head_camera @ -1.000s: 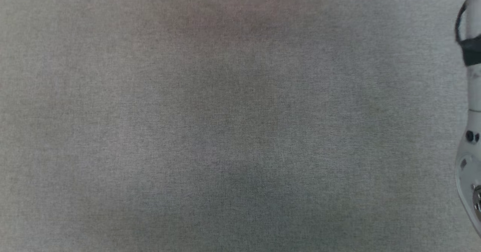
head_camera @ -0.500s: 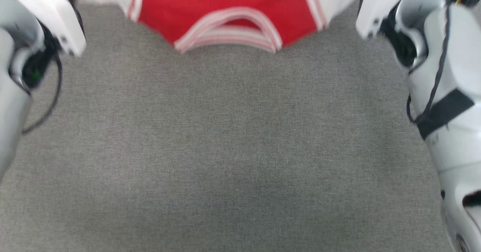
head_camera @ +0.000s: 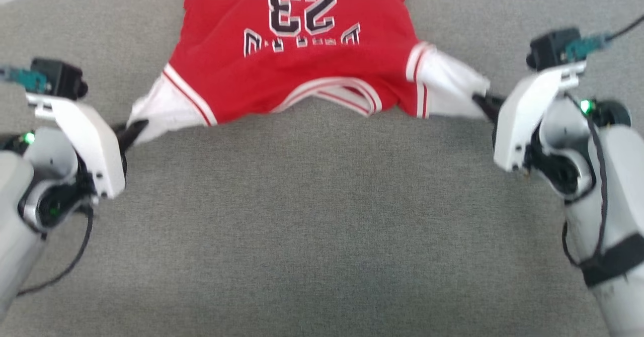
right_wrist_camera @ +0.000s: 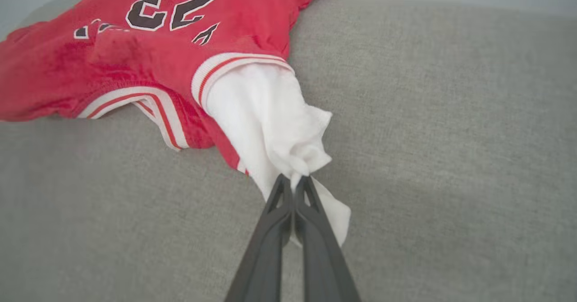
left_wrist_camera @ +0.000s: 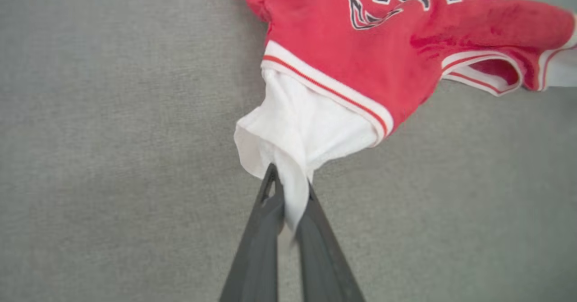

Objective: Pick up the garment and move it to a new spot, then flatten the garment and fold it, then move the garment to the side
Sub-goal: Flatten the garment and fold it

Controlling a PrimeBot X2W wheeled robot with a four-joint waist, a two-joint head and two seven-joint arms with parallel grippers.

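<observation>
1. The left gripper (head_camera: pixel 132 130) is pinching a white sleeve end of the garment (head_camera: pixel 302 75), jaws closed on cloth;
2. the garment is lying stretched between both arms on the grey cushion (head_camera: pixel 322 216), looking light, soft and limp; sleeve ends are serving as holds;
3. the right gripper (head_camera: pixel 484 103) is clamping the opposite sleeve.

You have a garment (head_camera: pixel 297 75) of soft, matt cloth. Its red body carries a faint fuzzy nap, and the white sleeves (head_camera: pixel 448 88) at its 4 and 8 o'clock look thinner and smoother. The striped trim (head_camera: pixel 327 88) is ribbed knit. Under it, the grey surface (head_camera: pixel 322 226) is coarse woven fabric, matt and slightly rough. The left gripper (left_wrist_camera: pixel 290 180) and right gripper (right_wrist_camera: pixel 294 180) show dull, dark, plastic-looking fingers. The arm shells (head_camera: pixel 85 136) are smooth white plastic with a slight sheen.
</observation>
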